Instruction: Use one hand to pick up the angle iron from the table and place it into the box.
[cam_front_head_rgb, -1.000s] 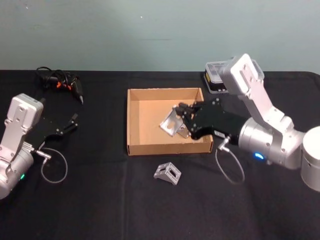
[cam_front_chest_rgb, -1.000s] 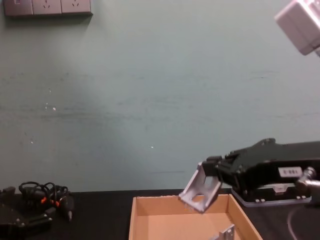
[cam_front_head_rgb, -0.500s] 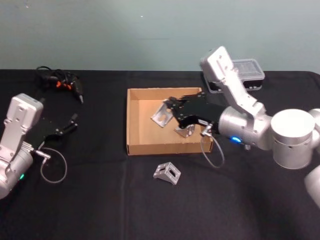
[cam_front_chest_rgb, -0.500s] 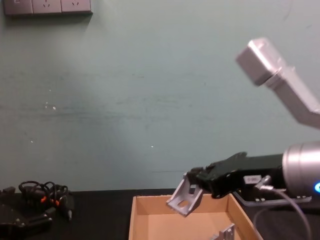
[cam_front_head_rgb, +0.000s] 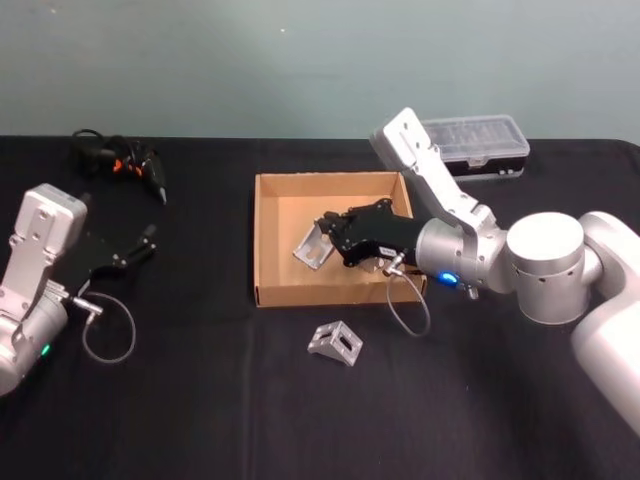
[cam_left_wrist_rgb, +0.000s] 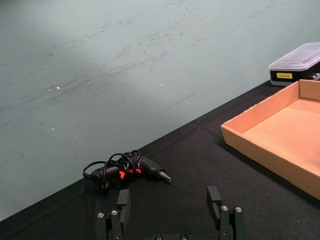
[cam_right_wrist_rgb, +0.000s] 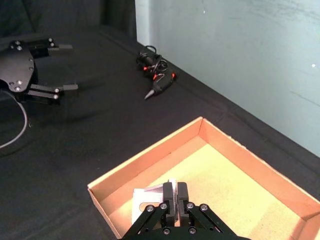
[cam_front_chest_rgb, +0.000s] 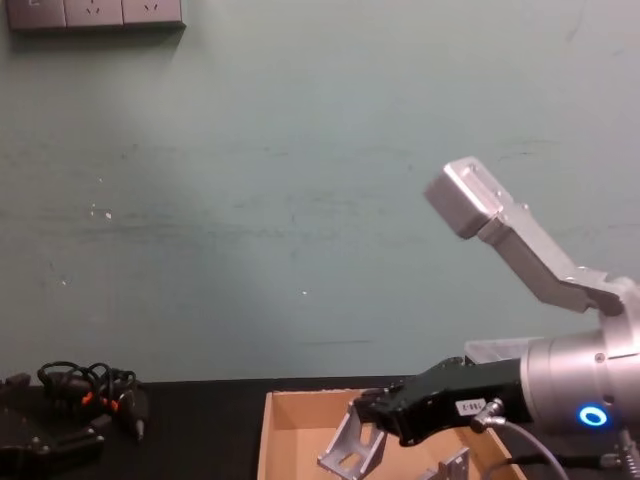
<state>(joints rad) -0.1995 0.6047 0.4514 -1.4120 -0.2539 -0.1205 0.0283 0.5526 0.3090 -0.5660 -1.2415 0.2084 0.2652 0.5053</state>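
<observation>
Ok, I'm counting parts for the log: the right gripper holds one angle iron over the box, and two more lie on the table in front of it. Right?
Not quite: the head view shows one loose angle iron on the table in front of the box, not two. The right gripper is indeed shut on the held angle iron over the box.

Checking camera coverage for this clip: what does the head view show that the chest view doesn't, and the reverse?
The head view adds a loose angle iron lying on the table in front of the box. The chest view adds the wall sockets high on the wall. Both share the right gripper shut on the held angle iron over the box, the left gripper open and parked at the left of the table, and the black corded tool at the far left.
</observation>
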